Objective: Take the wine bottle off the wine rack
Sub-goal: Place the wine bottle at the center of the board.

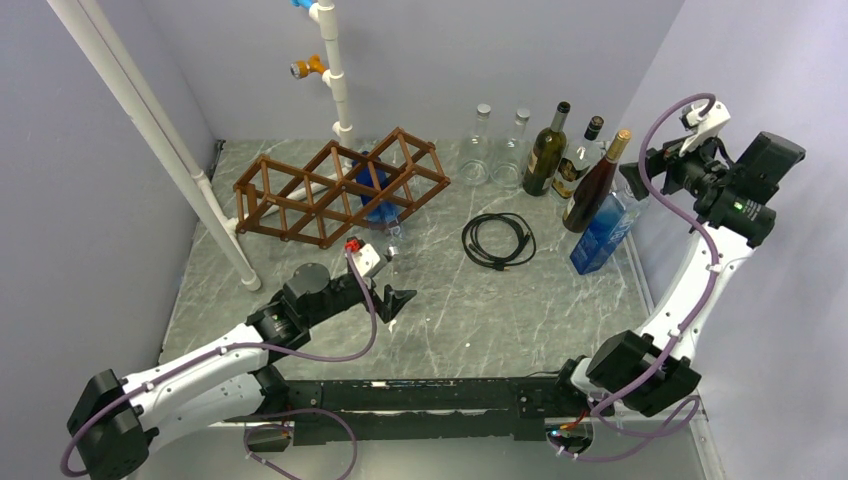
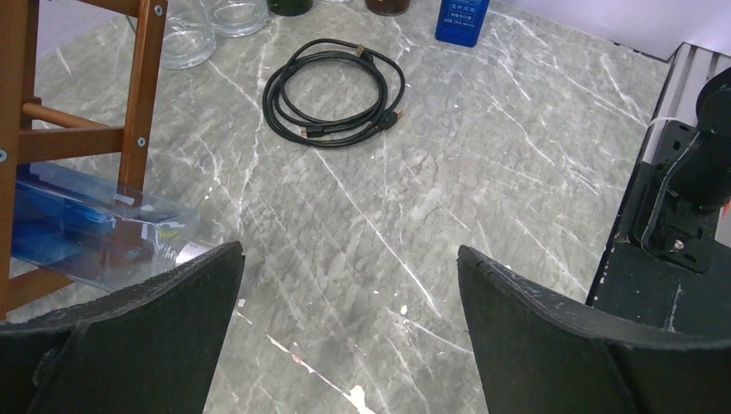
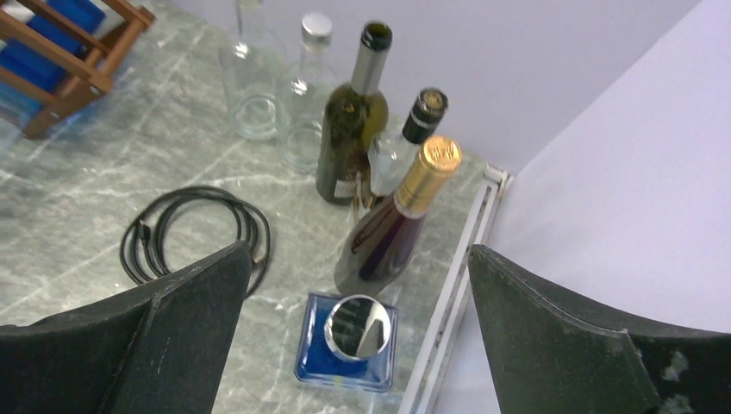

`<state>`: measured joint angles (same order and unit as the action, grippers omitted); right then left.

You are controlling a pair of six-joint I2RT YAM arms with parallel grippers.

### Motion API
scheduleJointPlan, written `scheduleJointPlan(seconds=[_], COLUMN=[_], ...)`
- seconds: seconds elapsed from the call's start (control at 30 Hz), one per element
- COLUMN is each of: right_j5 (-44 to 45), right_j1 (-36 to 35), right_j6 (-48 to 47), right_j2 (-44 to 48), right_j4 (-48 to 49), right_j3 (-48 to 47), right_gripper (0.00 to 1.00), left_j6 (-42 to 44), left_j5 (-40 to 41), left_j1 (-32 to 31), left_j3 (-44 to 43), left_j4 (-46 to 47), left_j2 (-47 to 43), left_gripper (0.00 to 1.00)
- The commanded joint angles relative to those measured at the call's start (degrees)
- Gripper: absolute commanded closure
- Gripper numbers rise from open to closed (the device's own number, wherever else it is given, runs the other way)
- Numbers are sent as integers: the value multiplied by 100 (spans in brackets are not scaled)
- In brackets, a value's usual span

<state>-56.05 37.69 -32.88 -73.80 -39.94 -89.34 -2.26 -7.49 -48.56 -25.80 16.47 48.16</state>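
**Both grippers open and empty, the wine bottle lying in the wine rack**

The wine rack (image 1: pixel 298 192) stands at the back left of the surface (image 1: pixel 450 310). The blue wine bottle (image 1: pixel 377 192) lies in a cell near its right end, with its cap end poking out toward the front. Just in front of that end, the left gripper (image 1: pixel 397 298) hangs low, fingers spread wide, gripping nothing and apart from the bottle. Right of the rack lie a coiled black cable (image 1: pixel 498 240) and a group of standing bottles (image 1: pixel 546 150). Far right of the rack, the right gripper (image 3: pixel 358 250) hangs above a square blue bottle (image 3: pixel 345 345), fingers wide apart with nothing between them.
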Motion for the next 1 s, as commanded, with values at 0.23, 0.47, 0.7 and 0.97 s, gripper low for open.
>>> scheduleJointPlan(seconds=[0.23,0.47,0.7,0.97], right_j5=[-794,-541,-576,-419], right_j1=[-503,-1600,-2501,-3356], right_j6=[551,224,-192,-502], right_j2=[248,425,475,588], right_j4=[-178,-488,-803,-817], right_j3=[-412,-59,409,1204], right_gripper=[1,1,1,1], left_j6=[-470,-728,-959,-1209], left_j5=[94,158,235,408], left_j1=[6,11,13,9], left_j3=[-280,-409,-530,-605], left_j4=[69,-78,-181,-235], left_j2=[-361,-475,-399,-378], left_gripper=[1,1,1,1])
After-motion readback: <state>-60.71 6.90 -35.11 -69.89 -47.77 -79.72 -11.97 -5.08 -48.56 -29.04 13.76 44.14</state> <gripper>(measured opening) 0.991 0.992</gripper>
